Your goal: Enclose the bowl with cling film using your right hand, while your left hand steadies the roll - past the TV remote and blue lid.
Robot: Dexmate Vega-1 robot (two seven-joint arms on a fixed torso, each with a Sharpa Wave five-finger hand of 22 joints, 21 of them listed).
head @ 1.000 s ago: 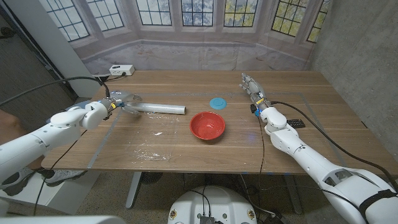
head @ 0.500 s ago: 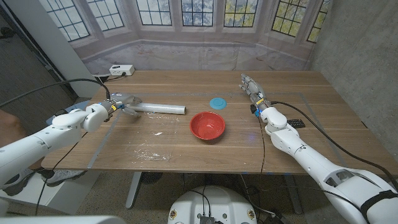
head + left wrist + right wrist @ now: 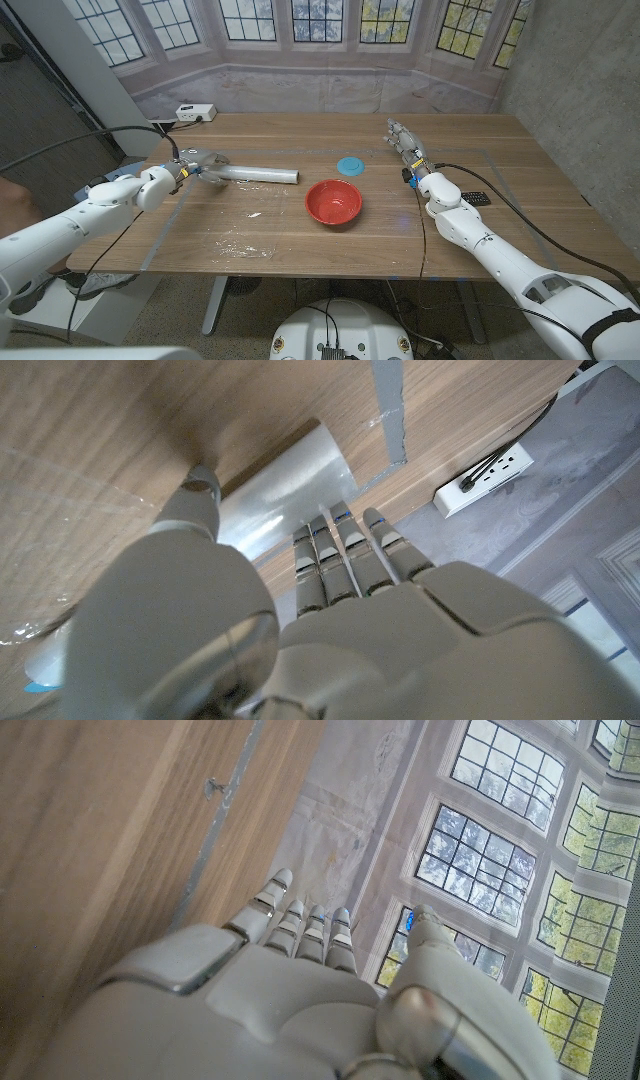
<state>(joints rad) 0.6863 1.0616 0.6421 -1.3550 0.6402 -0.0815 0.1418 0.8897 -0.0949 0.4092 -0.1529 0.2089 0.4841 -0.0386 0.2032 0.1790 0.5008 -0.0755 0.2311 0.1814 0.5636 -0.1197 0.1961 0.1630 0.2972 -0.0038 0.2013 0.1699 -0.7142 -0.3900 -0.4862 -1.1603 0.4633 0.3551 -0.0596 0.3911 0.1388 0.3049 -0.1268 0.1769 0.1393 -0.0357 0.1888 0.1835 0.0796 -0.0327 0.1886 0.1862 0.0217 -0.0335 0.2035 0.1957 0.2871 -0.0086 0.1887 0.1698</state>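
While L hand [image 3: 200, 165] reaches over the shiny cling film roll [image 3: 262, 175], R hand [image 3: 404, 138] holds nothing, fingers straight, by red bowl [image 3: 334, 202].

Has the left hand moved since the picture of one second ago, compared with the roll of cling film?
Yes, slightly. The left hand has shifted a little toward the roll of cling film, which lies in the same place on the table.

The left hand [image 3: 300, 630] reaches over the cling film roll [image 3: 275, 485] on the wooden table [image 3: 90, 430], thumb seemingly touching it; a white power strip [image 3: 490, 478] lies beyond.
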